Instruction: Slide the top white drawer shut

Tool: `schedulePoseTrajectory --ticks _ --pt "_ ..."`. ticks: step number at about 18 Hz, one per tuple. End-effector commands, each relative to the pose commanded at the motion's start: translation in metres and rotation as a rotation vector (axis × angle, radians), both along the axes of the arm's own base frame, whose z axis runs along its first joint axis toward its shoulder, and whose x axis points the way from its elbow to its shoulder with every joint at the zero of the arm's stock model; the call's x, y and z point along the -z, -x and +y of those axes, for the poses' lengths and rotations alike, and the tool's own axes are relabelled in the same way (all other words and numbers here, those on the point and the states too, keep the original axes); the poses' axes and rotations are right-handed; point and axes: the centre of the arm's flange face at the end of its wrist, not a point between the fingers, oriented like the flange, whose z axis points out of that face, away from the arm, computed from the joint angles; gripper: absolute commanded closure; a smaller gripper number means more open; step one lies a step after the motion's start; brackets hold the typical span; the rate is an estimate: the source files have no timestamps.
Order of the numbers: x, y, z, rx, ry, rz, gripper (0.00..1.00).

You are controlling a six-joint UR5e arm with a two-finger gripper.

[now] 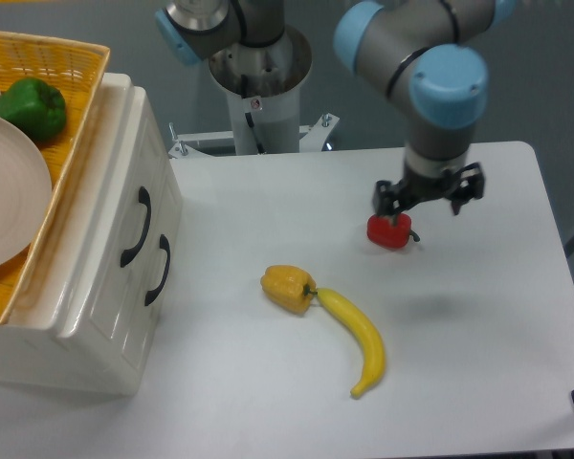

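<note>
At the far left a small white cabinet (86,287) is seen, carrying a yellow wicker basket (72,143) in which a white plate (10,206) and a green bell pepper (33,107) are held. The top white drawer (124,206) is found in the cabinet's front, above the lower drawer (139,287), and its curved black handle (137,226) is shown facing the bench (478,363); how far it stands out cannot be judged from this angle.

For the step in hand, the drawer front is best met squarely beside the handle and pushed straight along its slide, so that the cabinet is not shoved or the lower drawer touched.

Near the middle of the white bench a yellow bell pepper (288,288) is laid touching a banana (359,344). To the right, the end effector (427,196) is held well apart from the cabinet, high over the bench and well above the height of a red bell pepper (390,230); its fingers seem spread, with nothing gripped. A grey wall is seen behind.
</note>
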Motion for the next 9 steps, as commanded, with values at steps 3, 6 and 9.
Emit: schedulePoseTrajectory --ticks 3,6,9 --pt "-0.002 0.016 -0.026 0.030 0.004 -0.004 0.00" --pt "-0.005 0.022 -0.033 0.135 0.010 0.002 0.00" --pt "-0.002 0.028 -0.039 0.211 0.019 -0.006 0.00"
